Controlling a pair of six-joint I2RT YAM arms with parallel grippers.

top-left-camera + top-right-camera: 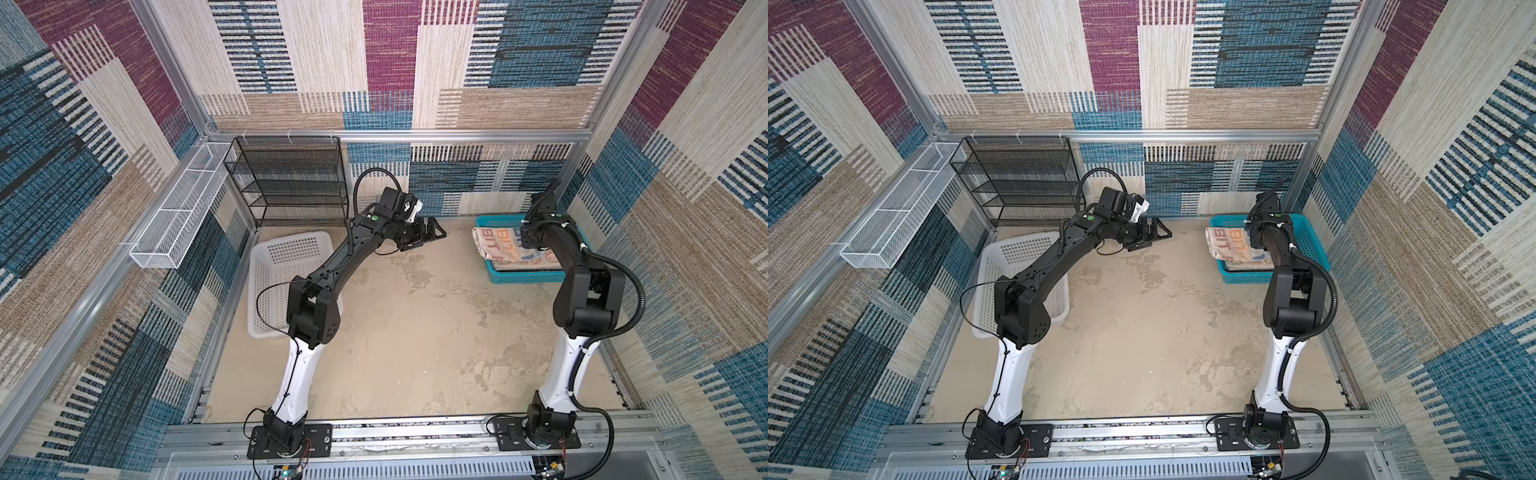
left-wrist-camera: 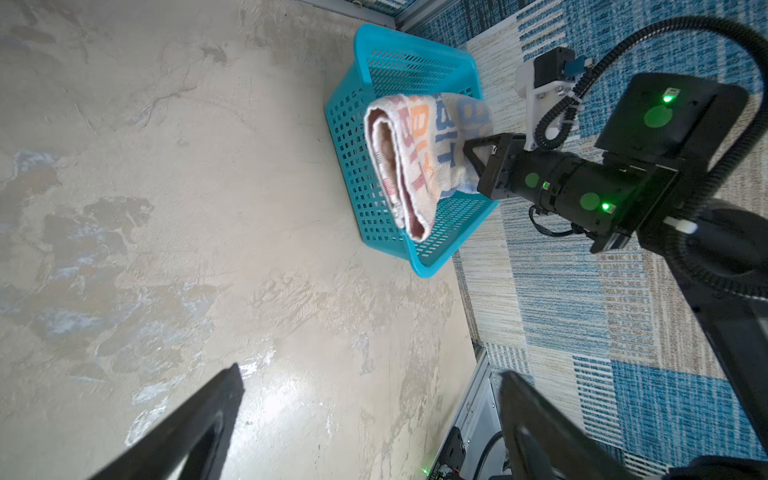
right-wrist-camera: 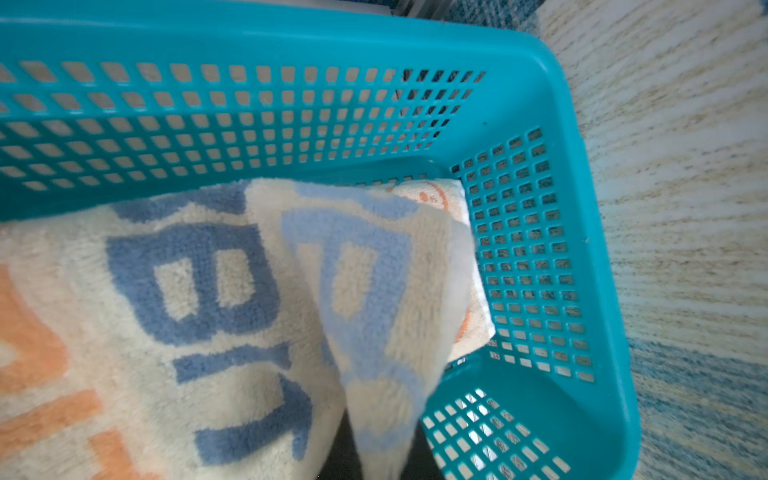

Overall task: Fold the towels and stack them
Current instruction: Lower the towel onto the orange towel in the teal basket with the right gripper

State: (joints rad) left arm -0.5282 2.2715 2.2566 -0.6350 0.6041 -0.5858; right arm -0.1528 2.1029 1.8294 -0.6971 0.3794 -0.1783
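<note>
The folded towel with large orange-and-blue lettering [image 2: 415, 166] hangs over the teal basket [image 2: 374, 216] at the back right of the table. My right gripper [image 2: 467, 151] is shut on one edge of it. In the right wrist view the pinched fold [image 3: 374, 374] runs down into the jaws, and a folded towel with orange print [image 3: 436, 197] lies beneath it in the basket [image 3: 540, 91]. In both top views the lettered towel [image 1: 494, 245] [image 1: 1227, 245] sticks out left of the right arm. My left gripper [image 1: 432, 235] [image 2: 370, 374] is open and empty above the bare table.
A white plastic basket [image 1: 286, 266] sits at the left under the left arm. A black mesh shelf [image 1: 291, 183] stands against the back wall. A white wire tray [image 1: 174, 220] is fixed along the left wall.
</note>
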